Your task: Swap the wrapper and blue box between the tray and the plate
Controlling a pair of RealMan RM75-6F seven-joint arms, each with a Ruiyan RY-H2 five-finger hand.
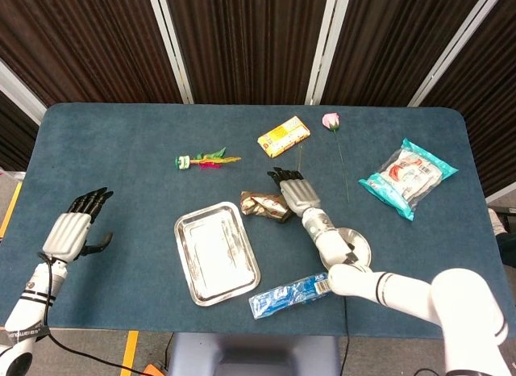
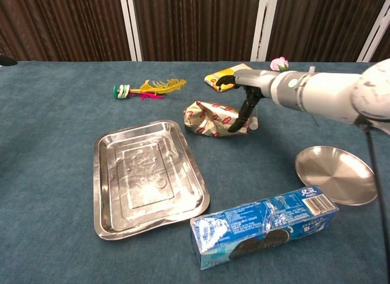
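Right hand (image 2: 244, 92), fingers spread and empty, palm down, hovers over the right end of the crumpled wrapper (image 2: 214, 120); its thumb points down beside the wrapper. Left hand (image 1: 71, 229) hangs open and empty above the tabletop's (image 1: 121, 150) left edge. The wrapper lies on the tabletop between the tray (image 2: 109, 174) and plate (image 2: 341, 180); the blue box (image 2: 265, 226) lies near the front edge.

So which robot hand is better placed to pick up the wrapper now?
The right robot hand. It hovers open directly over the wrapper, while the left robot hand is open near the table's far left edge.
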